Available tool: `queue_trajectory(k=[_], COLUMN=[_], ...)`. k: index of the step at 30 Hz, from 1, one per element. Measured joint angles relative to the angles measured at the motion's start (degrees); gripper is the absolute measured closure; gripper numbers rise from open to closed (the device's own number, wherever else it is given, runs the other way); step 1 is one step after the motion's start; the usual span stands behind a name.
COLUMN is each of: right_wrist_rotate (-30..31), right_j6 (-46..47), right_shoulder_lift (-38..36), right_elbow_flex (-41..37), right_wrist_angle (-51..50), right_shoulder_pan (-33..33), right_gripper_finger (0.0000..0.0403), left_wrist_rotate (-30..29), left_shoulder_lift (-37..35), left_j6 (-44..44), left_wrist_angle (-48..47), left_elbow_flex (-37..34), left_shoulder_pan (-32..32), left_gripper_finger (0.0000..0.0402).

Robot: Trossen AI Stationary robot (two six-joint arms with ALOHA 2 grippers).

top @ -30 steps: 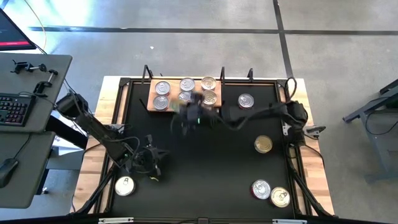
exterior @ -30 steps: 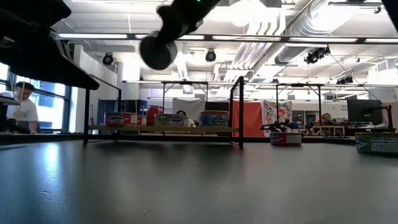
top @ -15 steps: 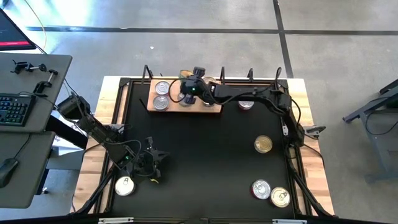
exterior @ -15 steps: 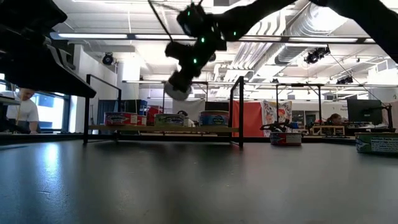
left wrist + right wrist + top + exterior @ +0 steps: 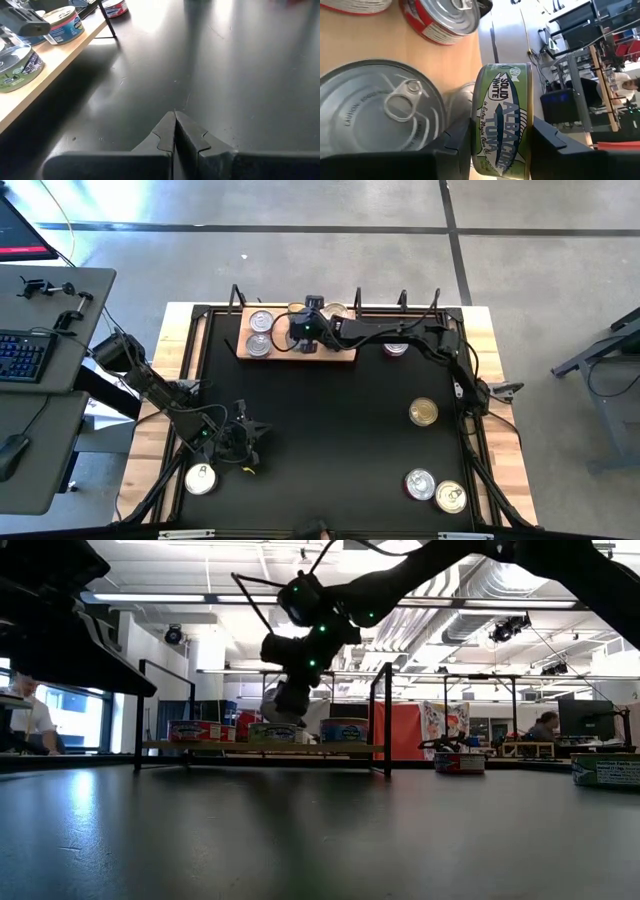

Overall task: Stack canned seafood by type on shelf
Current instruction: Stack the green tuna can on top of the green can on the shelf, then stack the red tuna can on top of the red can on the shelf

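Note:
My right gripper (image 5: 298, 330) (image 5: 502, 131) reaches over the light wooden shelf (image 5: 322, 352) at the table's far edge and is shut on a green-labelled albacore tuna tin (image 5: 502, 120). In the low view this tin (image 5: 283, 708) hangs just above the row of tins (image 5: 272, 732) on the shelf. Right under it on the wood are a silver-lidded tin (image 5: 380, 112) and a red-sided tin (image 5: 445, 20). My left gripper (image 5: 243, 442) (image 5: 175, 120) is shut and holds nothing, low over the black mat near a silver tin (image 5: 201, 478). My right gripper pinches the tuna tin between its two fingers (image 5: 457, 142), one on each flat face. The green label wall (image 5: 501, 90) faces the wrist camera, so the tin stands on edge. The fingers come from above, pointing down at the shelf. Whether the tin touches those beneath, I cannot tell.
More tins lie on the black mat: one (image 5: 396, 345) right of the shelf under the right arm, a gold one (image 5: 423, 412), and two (image 5: 419, 483) (image 5: 450, 497) near the right front corner. A black rail frame (image 5: 232, 298) borders the table's far edge.
My right gripper has carried the tuna tin from over the mat just in front of the shelf toward the table's far edge, to above the shelf. It has then come down until the tin is just above the shelf's tins. The left arm has kept still.

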Motion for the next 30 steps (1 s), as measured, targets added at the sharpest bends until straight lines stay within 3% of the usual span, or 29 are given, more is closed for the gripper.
queue_trajectory(k=[10,22,27,30], right_wrist_rotate=[-0.8,-0.5,9.4,11.5], right_j6=[0.8,-1.5,-1.6,1.0], right_shoulder_lift=[0.0,0.0,0.0,-0.1], right_elbow_flex=[-0.1,-0.1,3.5,7.9], right_wrist_angle=[-0.6,-0.5,-1.6,-6.4], right_shoulder_pan=[-0.1,1.2,4.8,8.5], right_gripper_finger=[0.0203,0.019,0.019,0.019], left_wrist_rotate=[0.0,0.1,0.1,0.1], left_shoulder_lift=[0.0,0.0,0.0,0.0], left_j6=[0.1,0.1,0.1,0.5], left_wrist_angle=[0.4,0.9,0.9,1.0], left_elbow_flex=[0.0,0.0,0.0,0.0], left_shoulder_pan=[0.0,0.0,0.0,0.0], left_gripper_finger=[0.0401,0.0401,0.0401,0.0401])
